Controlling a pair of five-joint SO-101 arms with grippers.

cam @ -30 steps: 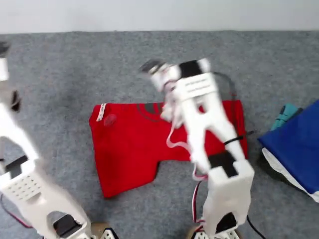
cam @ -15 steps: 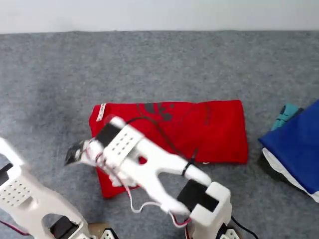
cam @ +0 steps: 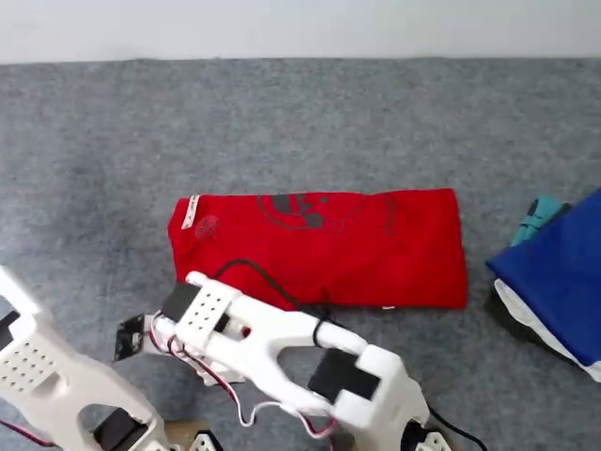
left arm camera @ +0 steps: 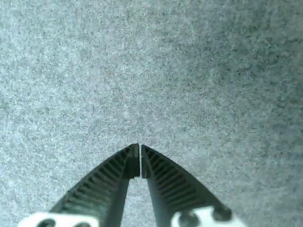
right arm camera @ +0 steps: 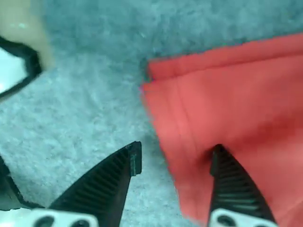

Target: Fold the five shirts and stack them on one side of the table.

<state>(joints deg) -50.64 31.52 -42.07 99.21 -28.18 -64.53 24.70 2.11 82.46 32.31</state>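
A red shirt lies as a wide band across the middle of the grey table, with its lower left flap under my right arm. My right gripper sits low at the shirt's front left corner. In the right wrist view it is open, one fingertip over the carpet and the other on the red shirt by its hem corner. My left gripper is shut, with nothing in it, above bare carpet. The left arm stands at the front left.
Folded shirts, a blue one on top with white under it, lie at the right edge. A teal item lies beside them. A pale wall runs along the far edge of the table.
My right arm has swung from above the shirt's right half to the front left and come down at the shirt's lower left corner. The left arm drew back a little towards the front left.
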